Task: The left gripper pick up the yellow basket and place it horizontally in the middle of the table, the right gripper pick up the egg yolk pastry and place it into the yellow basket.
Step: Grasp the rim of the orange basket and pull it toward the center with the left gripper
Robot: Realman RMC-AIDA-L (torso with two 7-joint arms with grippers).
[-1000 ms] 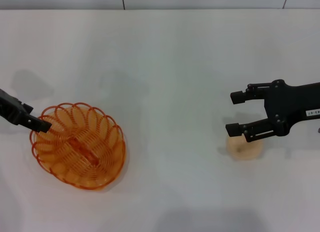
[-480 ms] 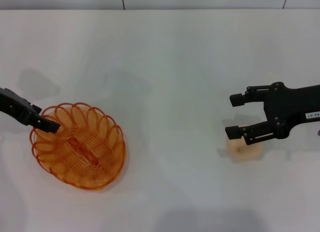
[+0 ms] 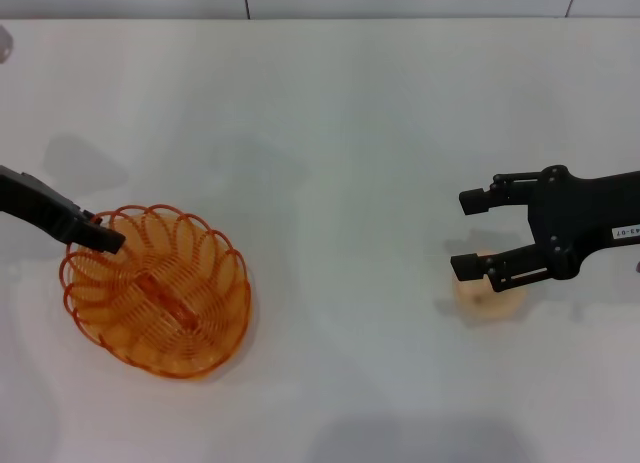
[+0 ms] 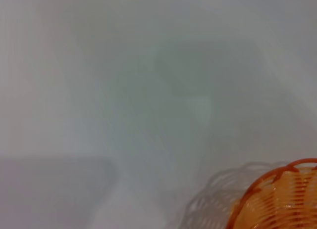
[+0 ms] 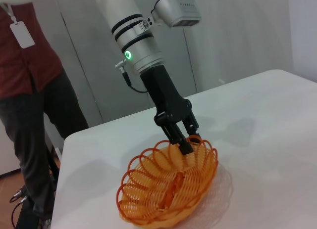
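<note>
Working on the first step: grabbing the yellow basket (image 3: 157, 292), sitting on the left side of the table (image 3: 330, 133), not yet in the middle. Left gripper (image 3: 108, 239) down at the basket's far-left rim, fingers well apart with the rim about between them in the right wrist view; not pinching yet. Next, by my guess: squeeze the rim tight, lift, carry to the middle, set down sideways. Right gripper (image 3: 474, 233) spread wide just above the egg yolk pastry (image 3: 489, 292) on the right side, holding nothing. Counting up: one basket, one pastry, two grippers, one table.
</note>
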